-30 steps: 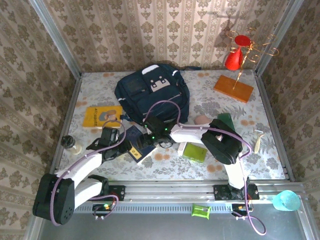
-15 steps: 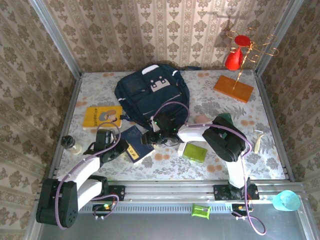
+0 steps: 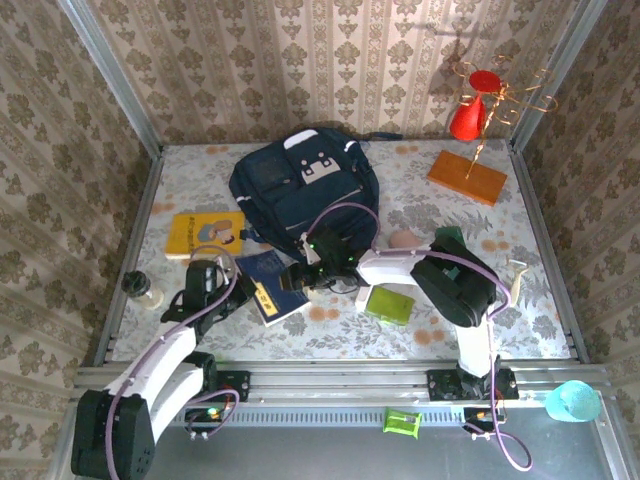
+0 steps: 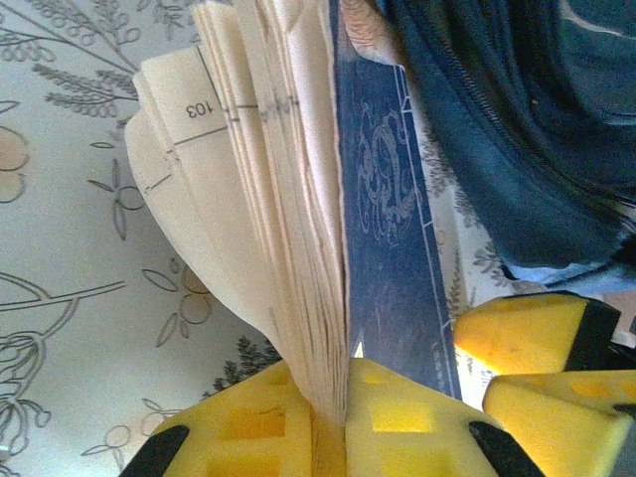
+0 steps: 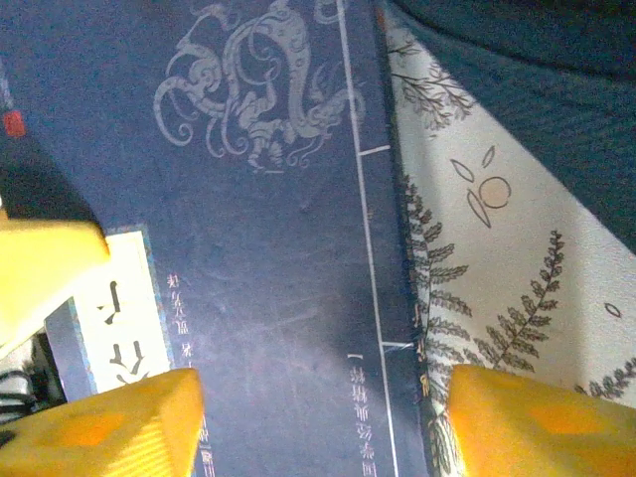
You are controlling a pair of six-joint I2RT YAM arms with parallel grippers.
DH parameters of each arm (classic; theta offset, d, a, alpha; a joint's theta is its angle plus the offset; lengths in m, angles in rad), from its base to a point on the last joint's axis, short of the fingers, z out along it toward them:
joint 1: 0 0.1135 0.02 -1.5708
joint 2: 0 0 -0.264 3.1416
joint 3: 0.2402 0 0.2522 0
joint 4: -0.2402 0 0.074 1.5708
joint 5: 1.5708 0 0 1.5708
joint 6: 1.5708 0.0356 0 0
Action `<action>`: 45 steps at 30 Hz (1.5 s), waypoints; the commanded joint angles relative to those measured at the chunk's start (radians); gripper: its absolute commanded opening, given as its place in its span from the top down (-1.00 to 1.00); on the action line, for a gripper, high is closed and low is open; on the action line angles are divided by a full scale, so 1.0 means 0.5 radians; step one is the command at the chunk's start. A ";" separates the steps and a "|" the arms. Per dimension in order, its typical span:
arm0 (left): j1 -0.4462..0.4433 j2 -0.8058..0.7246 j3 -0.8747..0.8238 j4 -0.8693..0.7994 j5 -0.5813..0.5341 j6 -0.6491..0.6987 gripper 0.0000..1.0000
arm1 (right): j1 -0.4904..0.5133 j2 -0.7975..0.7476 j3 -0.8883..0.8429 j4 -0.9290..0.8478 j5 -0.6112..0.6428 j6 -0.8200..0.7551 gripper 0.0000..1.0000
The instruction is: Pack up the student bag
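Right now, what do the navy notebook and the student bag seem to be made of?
The navy notebook: paper pages, it seems; thin cream leaves fan out, one bearing a printed number. The cover looks like matte card or cloth with pale printed ornament; which, I cannot tell. The student bag: probably woven synthetic fabric; it folds softly and shows seams.

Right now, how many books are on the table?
2. A yellow book lies at the left; a navy notebook lies just in front of the bag. More may hide under the arms.
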 commanded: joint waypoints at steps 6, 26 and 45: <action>-0.007 -0.298 0.055 0.040 0.329 -0.025 1.00 | -0.139 -0.210 -0.032 -0.083 -0.200 -0.007 -0.74; -0.016 -0.085 0.188 0.619 0.411 -0.407 1.00 | -0.328 -0.571 -0.551 1.073 -0.585 0.709 0.63; -0.746 0.893 0.995 0.293 -0.594 1.434 -0.43 | -1.492 -1.513 -0.503 -0.097 -0.735 0.276 1.00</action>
